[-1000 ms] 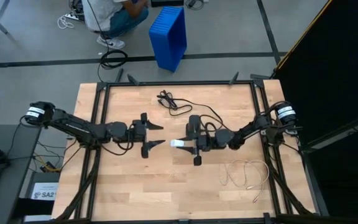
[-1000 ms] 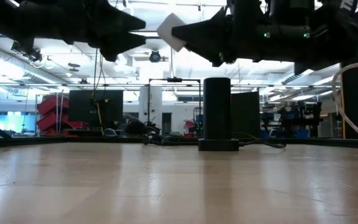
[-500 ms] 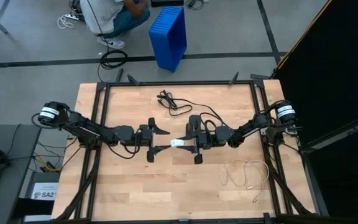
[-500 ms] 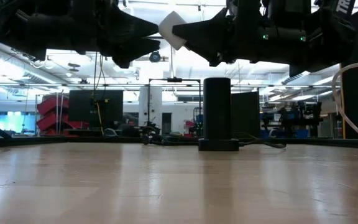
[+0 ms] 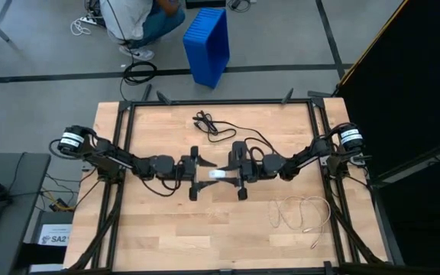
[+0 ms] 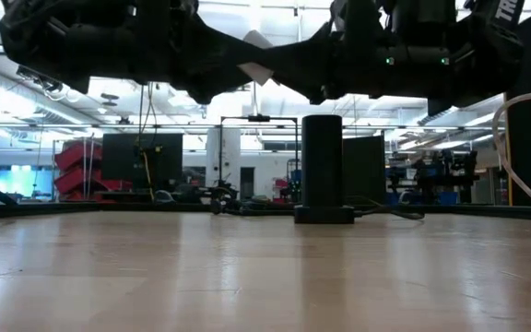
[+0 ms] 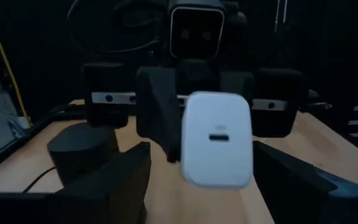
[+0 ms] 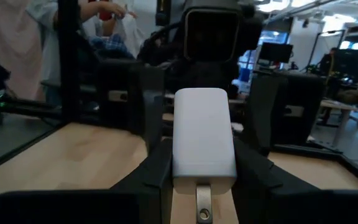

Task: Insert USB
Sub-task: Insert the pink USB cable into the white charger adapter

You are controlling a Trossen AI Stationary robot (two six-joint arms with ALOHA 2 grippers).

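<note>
Above mid-table, right claw [image 5: 225,175] grips charger [image 5: 217,175] (level); left claw [image 5: 198,175] spread around it.

Robotics lab: framed workbench [image 5: 166,229], equipment racks [image 6: 86,157] behind.

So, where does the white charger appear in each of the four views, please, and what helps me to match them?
High view: the white charger is at the table's middle, held by the right gripper, between the open fingers of the left gripper.
Low view: top centre, high above the table.
Left wrist view: centre, port facing the camera.
Right wrist view: centre, seen from its back.
Shared landmark: the charger itself, between both arms.
</note>
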